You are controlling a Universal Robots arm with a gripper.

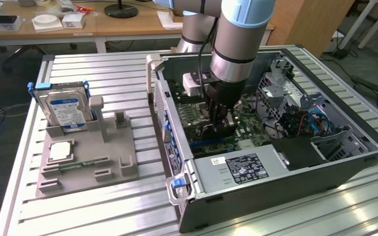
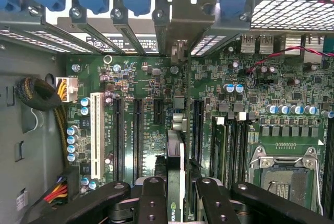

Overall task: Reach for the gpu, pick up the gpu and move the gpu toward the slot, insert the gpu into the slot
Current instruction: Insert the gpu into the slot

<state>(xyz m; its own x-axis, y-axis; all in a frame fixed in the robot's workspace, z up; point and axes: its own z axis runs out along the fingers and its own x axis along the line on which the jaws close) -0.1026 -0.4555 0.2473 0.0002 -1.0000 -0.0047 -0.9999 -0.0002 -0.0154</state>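
Observation:
My gripper [image 1: 216,129] reaches down inside the open computer case [image 1: 346,162], just above the green motherboard [image 1: 248,125]. In the wrist view the gripper [image 2: 177,195] is shut on the gpu [image 2: 175,156], a thin dark card seen edge-on between the black fingers [image 2: 151,195]. The card stands upright against the board, between two long black expansion slots [image 2: 138,130]. Its silver bracket end [image 2: 180,51] lies at the case's rear slot openings. The slot under the card is hidden by the card itself.
A silver hard drive [image 1: 67,110] stands in a grey fixture [image 1: 104,147] at the exterior view's left, with a small memory stick [image 1: 77,164]. Inside the case are the power supply [image 1: 241,167], a white slot [image 2: 96,132], a cable bundle [image 2: 39,96] and the CPU socket [image 2: 284,174].

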